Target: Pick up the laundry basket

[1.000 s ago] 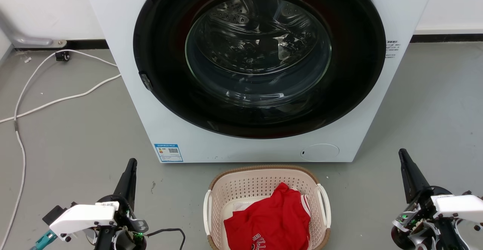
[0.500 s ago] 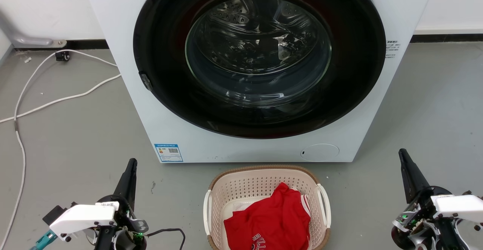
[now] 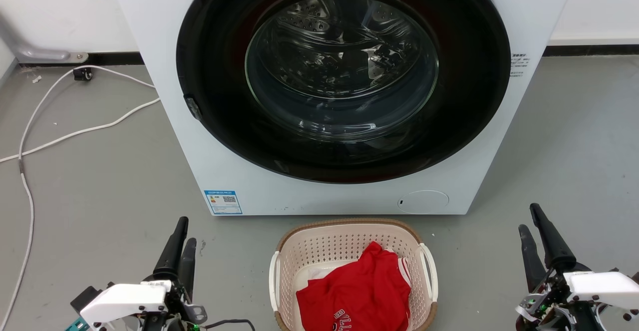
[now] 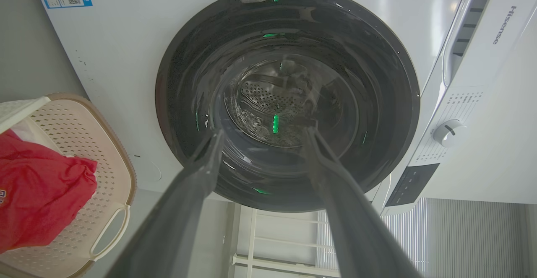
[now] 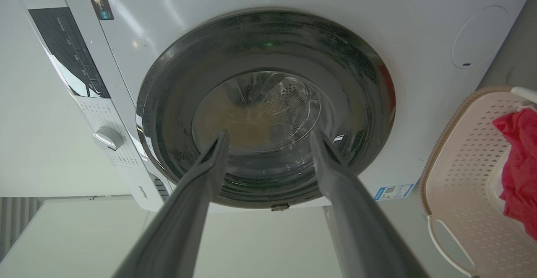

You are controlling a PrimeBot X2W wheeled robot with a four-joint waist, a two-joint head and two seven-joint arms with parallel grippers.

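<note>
Change vs 0.5 s ago: both pincers go from closed to spread. Left pincer (image 3: pixel 186 231) and right pincer (image 3: pixel 528 217) are now fully open and empty; wrist views confirm the gap. Laundry basket (image 3: pixel 349 222) is on the floor just in front of the washing machine (image 3: pixel 224 181), between the arms, w/ a red garment (image 3: pixel 359 291) inside. Both pincers are well apart from the white handles (image 3: pixel 433 271). Prob. pre-grasp, reach-in not yet begun.
</note>
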